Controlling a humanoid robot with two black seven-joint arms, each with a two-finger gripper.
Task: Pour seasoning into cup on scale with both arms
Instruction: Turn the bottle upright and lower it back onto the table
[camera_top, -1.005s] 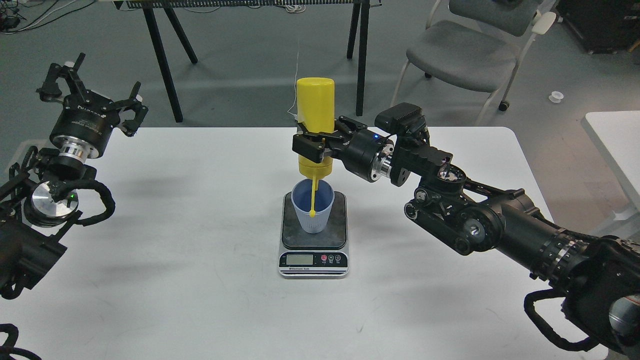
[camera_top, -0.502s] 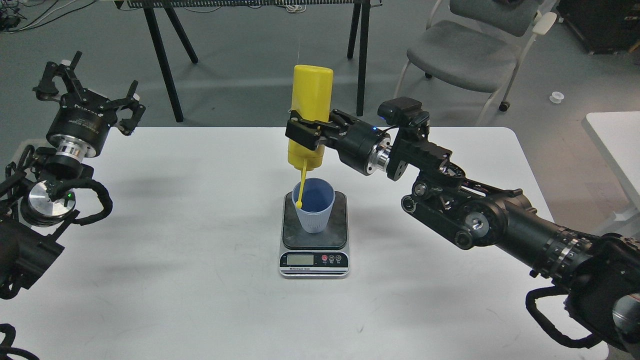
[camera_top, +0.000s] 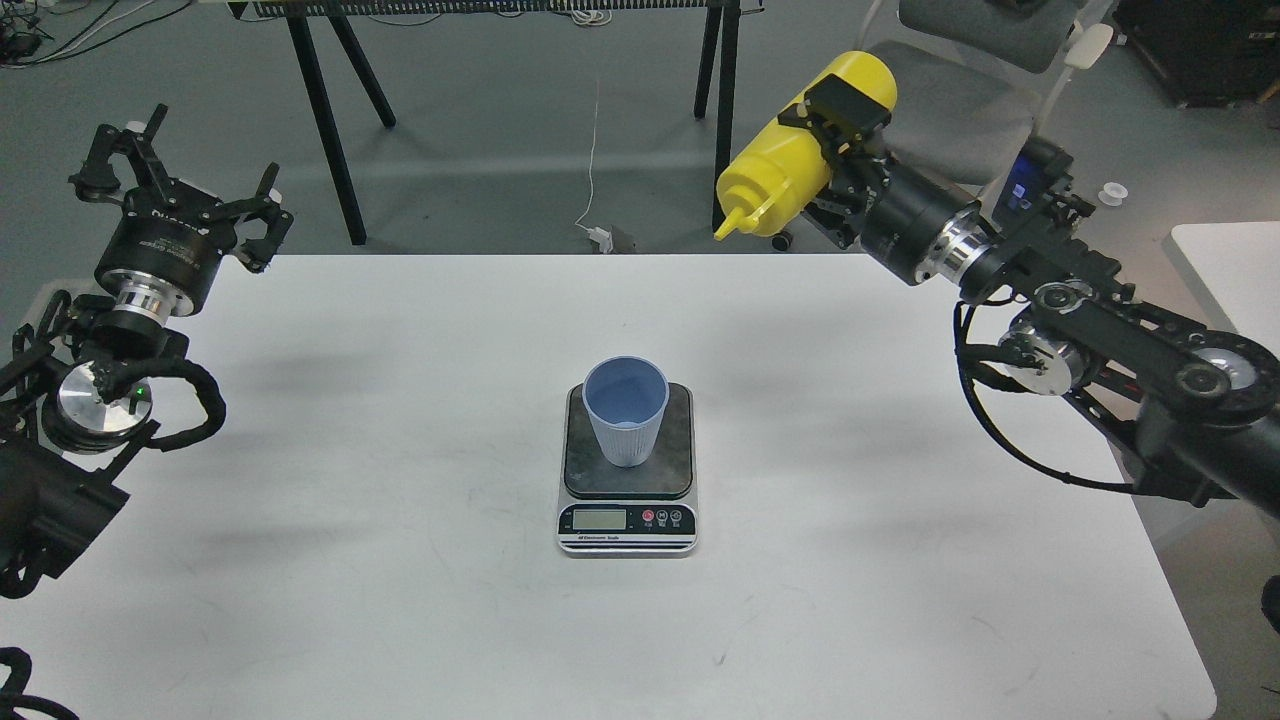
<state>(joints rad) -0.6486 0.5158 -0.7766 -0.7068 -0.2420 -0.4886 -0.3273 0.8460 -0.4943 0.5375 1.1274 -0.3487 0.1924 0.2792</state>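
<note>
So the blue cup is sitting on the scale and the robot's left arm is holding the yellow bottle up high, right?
Almost. The blue cup does sit on the scale, but the right gripper, not the left, holds the yellow bottle up high. The head view shows the left gripper open and holding nothing.

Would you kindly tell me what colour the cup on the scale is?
Light blue; the cup shows best in the head view.

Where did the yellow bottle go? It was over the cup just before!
The right gripper, still clamped on the yellow squeeze bottle, swung it up and away to the right, tilting it so the nozzle points down-left, off the table's far edge. The blue cup, the scale and the open left gripper stayed put.
</note>
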